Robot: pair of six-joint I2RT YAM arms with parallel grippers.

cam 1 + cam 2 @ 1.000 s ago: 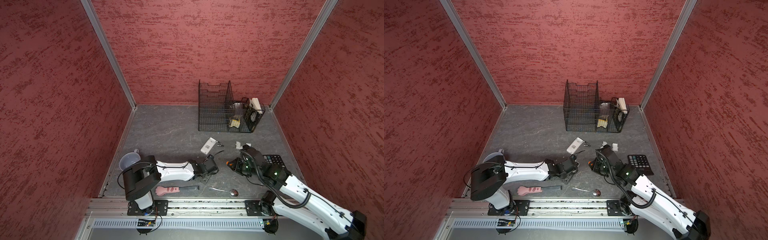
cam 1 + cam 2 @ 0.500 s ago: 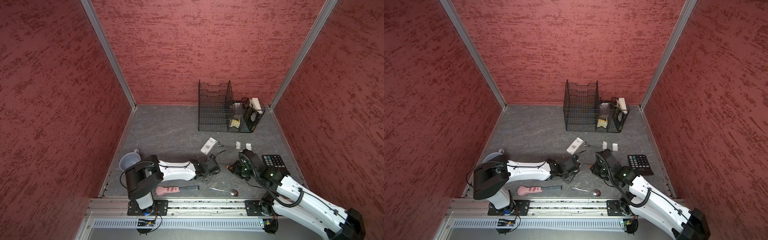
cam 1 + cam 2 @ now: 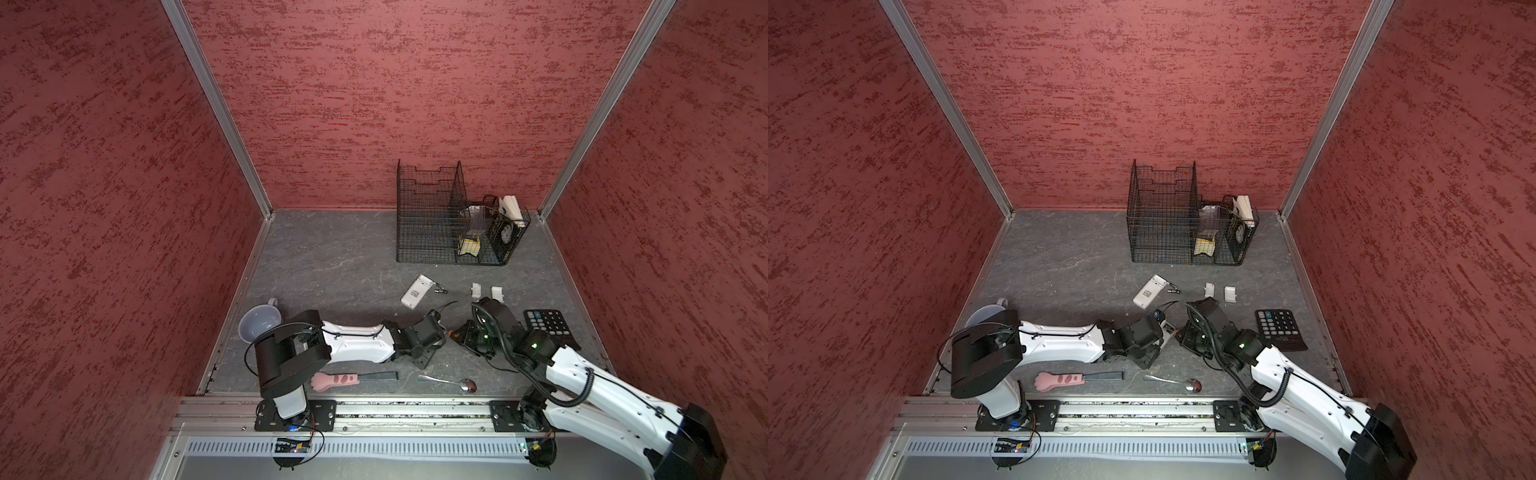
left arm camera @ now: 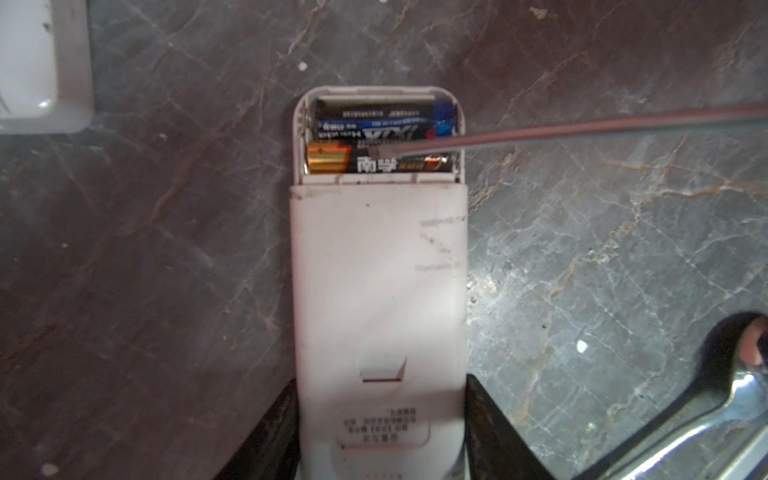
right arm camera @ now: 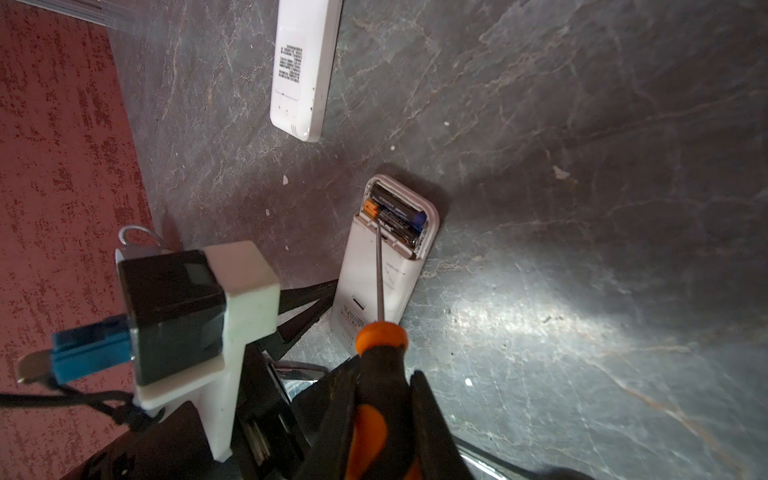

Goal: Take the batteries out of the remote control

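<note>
- The floor (image 3: 332, 257) is dark grey, marble-veined and scuffed, enclosed by red textured walls (image 3: 374, 104).
- The left gripper (image 4: 380, 432) clamps the white remote control (image 4: 378, 291) by its sides, jaws partly apart, flat on the floor.
- The batteries (image 4: 374, 141) sit in its open compartment.
- The right gripper (image 5: 384, 419) is closed around the orange-handled screwdriver (image 5: 380, 374), tip at the batteries.
- In both top views the arms hide the held remote almost entirely; the spoon (image 4: 706, 415) is fully visible.
</note>
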